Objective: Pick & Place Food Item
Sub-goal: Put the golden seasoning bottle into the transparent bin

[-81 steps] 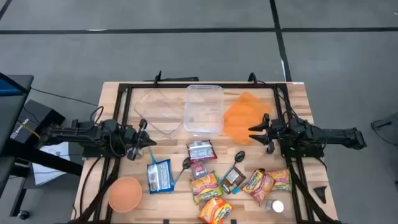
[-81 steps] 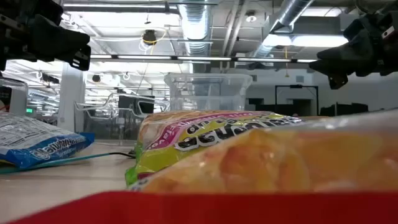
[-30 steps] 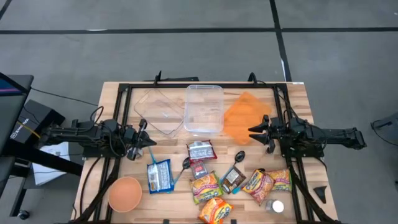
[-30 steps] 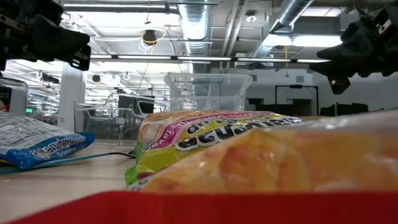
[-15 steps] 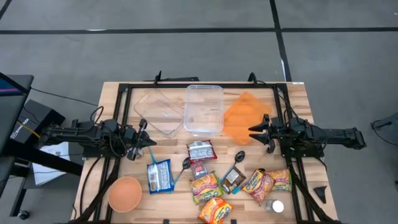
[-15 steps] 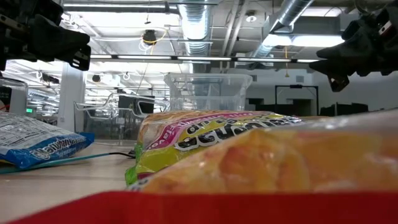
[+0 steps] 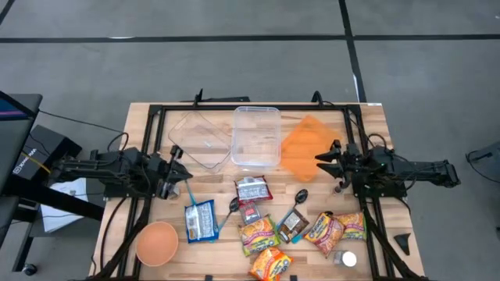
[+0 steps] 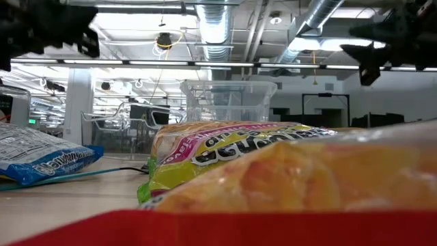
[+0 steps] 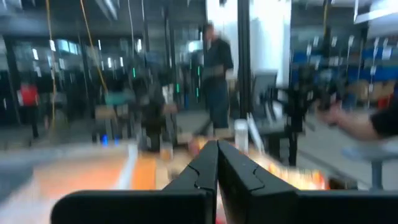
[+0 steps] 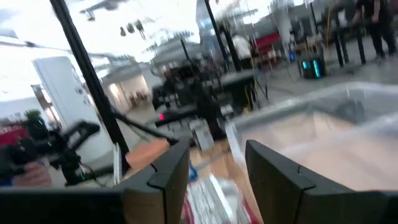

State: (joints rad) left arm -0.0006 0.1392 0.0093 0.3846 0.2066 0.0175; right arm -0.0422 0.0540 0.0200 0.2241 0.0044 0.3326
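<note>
Surface (image 7: 375, 117): pale wood, framed in black rails. Container (image 7: 256, 136): clear, colourless. Cloth (image 7: 306, 144): plain orange. Bowl (image 7: 157, 243): peach-orange. Chip bag (image 7: 200, 221): blue and white with dark print. Snack packs (image 7: 258, 233): yellow-green with pink and orange. Both arms: dark black. Floor: grey with black lines.
</note>
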